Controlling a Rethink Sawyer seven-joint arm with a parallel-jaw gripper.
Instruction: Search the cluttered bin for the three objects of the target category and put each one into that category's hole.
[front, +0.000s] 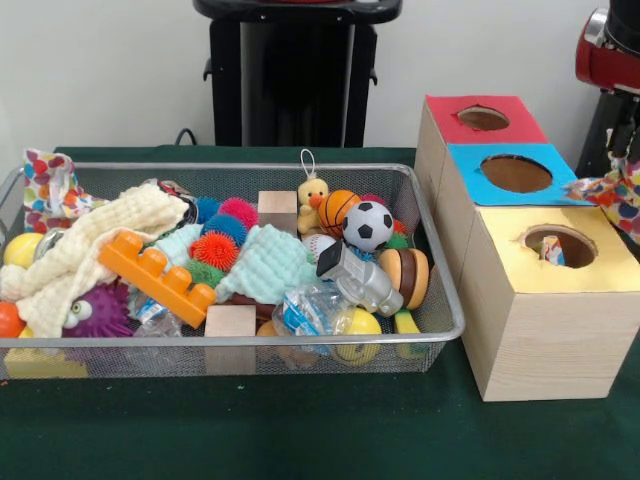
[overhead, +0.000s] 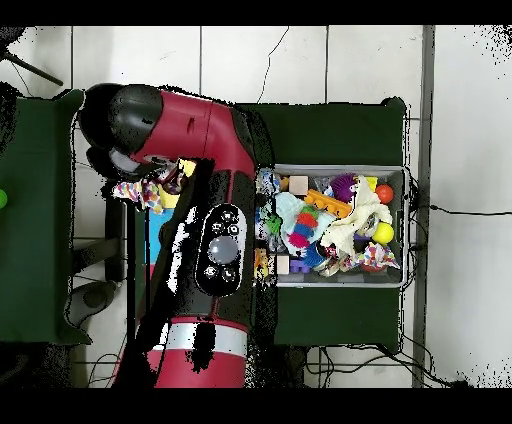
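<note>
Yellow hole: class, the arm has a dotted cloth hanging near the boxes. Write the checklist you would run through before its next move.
1. Carried dotted cloth clear of the bin: ok.
2. Cloth centred over the yellow hole: not ok; in the front view it hangs off to the hole's right.
3. Hole unblocked: cannot tell; something pale shows inside it.
4. Hold on the cloth secure: cannot tell; the end of the arm is hidden.
5. Second dotted cloth located for later: ok; it is draped at the bin's corner.
</note>
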